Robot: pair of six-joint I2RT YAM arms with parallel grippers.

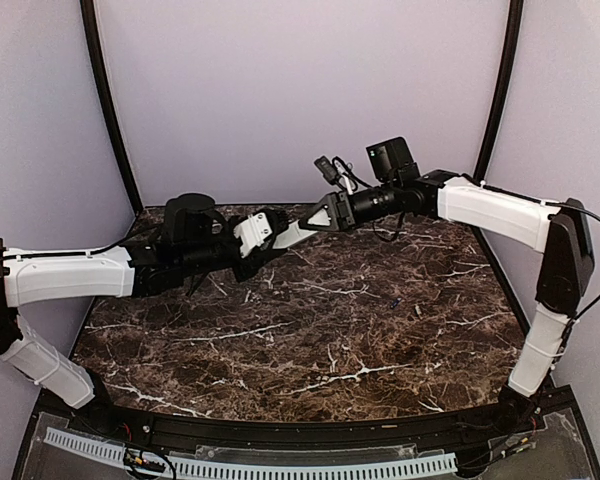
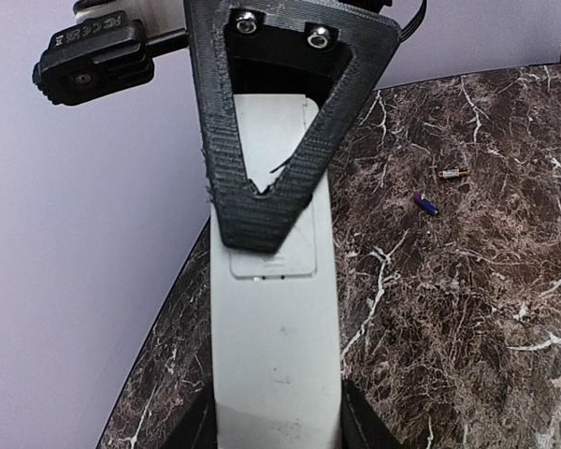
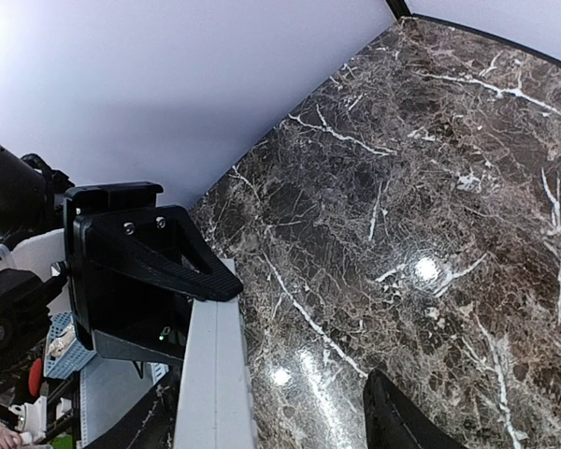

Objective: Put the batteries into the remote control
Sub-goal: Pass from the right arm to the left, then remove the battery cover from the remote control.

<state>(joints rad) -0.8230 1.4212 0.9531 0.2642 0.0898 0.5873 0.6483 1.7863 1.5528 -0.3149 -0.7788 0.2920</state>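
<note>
Left wrist, smooth white remote control (image 2: 276, 365), marble table (image 2: 467, 309)

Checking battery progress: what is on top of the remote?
The right gripper's black finger sits over the remote's upper half. The face beneath it is partly hidden, and nothing inside the remote can be seen.

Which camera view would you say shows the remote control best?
The left wrist view: the remote control runs lengthwise up the frame, its flat white face toward the camera. The top external view shows it small and distant; the right wrist view shows only a narrow edge-on strip.
</note>
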